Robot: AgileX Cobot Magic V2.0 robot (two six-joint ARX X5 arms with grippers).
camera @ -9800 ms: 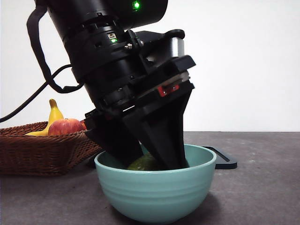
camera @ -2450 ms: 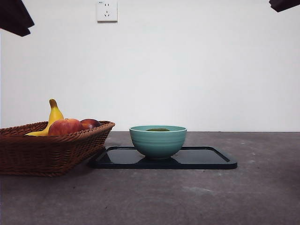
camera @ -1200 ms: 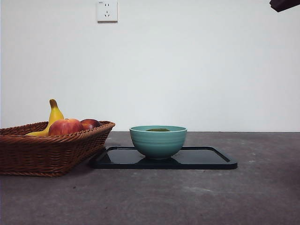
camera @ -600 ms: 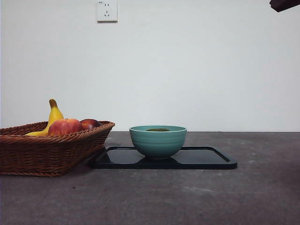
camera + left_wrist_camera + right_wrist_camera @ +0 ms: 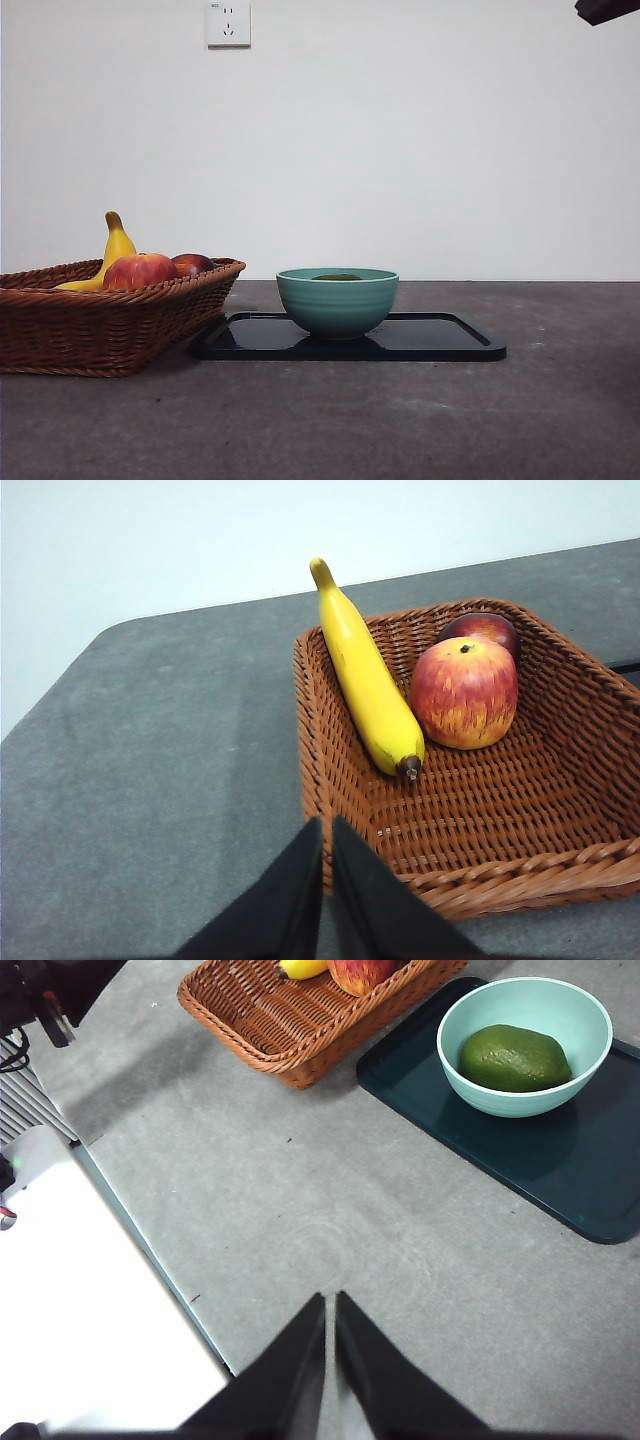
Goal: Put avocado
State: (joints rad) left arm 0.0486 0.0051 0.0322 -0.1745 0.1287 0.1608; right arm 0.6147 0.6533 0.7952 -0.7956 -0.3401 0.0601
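Note:
The dark-green avocado (image 5: 515, 1057) lies inside the teal bowl (image 5: 590, 1053), which stands on the dark tray (image 5: 560, 1170). In the front view only the avocado's top (image 5: 337, 277) shows above the bowl's rim (image 5: 337, 303). My right gripper (image 5: 330, 1305) is shut and empty, high above the table and well away from the bowl; its tip shows at the front view's top right corner (image 5: 606, 10). My left gripper (image 5: 327, 830) is shut and empty, raised above the table, short of the wicker basket (image 5: 560, 860).
The wicker basket (image 5: 100, 315) stands left of the tray (image 5: 440, 340) and holds a yellow banana (image 5: 368, 685), a red apple (image 5: 463, 692) and a darker red fruit (image 5: 482, 628). A white panel (image 5: 80, 1320) lies along the table's edge in the right wrist view.
Eight seconds ago a gripper was down in the bowl at the avocado; the bowl was then nearer the camera. The arm has since lifted away. Over the last second nothing has moved.

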